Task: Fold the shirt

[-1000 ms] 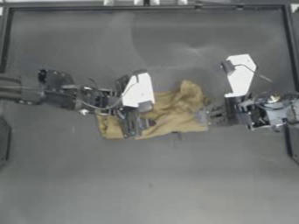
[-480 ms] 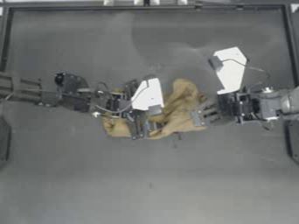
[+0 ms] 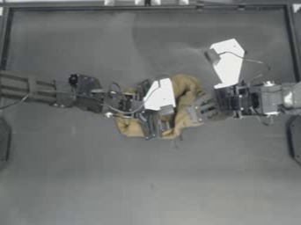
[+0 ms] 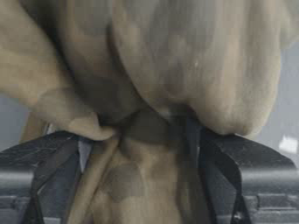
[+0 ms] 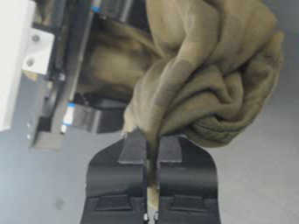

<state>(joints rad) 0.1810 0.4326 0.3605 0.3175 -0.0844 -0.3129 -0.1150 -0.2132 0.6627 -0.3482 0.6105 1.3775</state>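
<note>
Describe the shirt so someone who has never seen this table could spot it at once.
On the dark table, look near the middle, where both arms meet. The shirt is the bunched tan-mustard fabric there, between the left tool's open fingers and pinched by the right tool. It is the only soft, warm-coloured thing; all else nearby is grey or white hardware.
</note>
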